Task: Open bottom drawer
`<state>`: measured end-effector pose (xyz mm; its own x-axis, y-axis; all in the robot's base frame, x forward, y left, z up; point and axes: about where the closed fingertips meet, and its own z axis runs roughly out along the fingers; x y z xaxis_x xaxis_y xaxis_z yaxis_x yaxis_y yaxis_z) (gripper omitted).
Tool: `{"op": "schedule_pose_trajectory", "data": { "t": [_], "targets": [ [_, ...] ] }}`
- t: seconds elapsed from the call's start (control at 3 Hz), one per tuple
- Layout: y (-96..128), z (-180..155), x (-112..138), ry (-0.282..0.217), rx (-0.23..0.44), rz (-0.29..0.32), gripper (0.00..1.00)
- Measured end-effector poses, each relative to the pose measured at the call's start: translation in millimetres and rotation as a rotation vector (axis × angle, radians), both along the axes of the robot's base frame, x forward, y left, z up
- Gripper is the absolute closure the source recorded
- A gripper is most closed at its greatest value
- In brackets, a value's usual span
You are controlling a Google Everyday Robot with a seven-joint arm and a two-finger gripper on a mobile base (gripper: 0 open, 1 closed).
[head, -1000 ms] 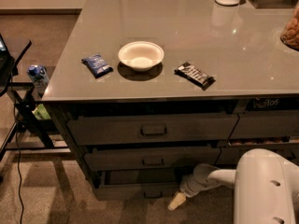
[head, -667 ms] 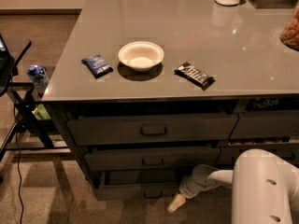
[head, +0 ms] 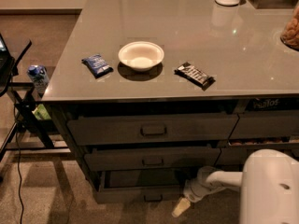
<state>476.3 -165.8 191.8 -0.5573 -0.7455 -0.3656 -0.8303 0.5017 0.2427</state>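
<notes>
Camera view — one entry, island counter with three-drawer stack, seen from the near side.

Item: bottom drawer (head: 124, 193), lowest and slimmest front of the left column, directly under the middle drawer (head: 117, 160) and top drawer (head: 107, 130). Its front stands nearer than the two above, with a dark gap showing behind the upper edge. Small centre handle (head: 153, 198) visible and uncovered.

Item: gripper (head: 181, 208), low and near the floor, just right of the handle and slightly nearer than the drawer front. Whether it is wide, narrow or holding anything cannot be told. Arm (head: 219, 178) reaches in from the right.

Change noted: over the last second the gripper has shifted a little to the right and nearer; the drawer front has come out a little further.

Judgement: the drawer is part open, and the gripper appears to be off the handle — yet the pull is still going on.

On the countertop (head: 233, 50), untouched: white bowl (head: 140, 56), blue snack packet (head: 97, 65), dark candy bar (head: 194, 74).
</notes>
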Motion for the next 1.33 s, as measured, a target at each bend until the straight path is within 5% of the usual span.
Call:
{"op": "schedule_pose_trajectory", "data": {
  "t": [0.33,1.33],
  "targets": [
    [-25,49,-53,0.025,0.022,-0.011,0.0],
    [8,25,-15,-0.01,0.078,0.041,0.0]
  ]
}}
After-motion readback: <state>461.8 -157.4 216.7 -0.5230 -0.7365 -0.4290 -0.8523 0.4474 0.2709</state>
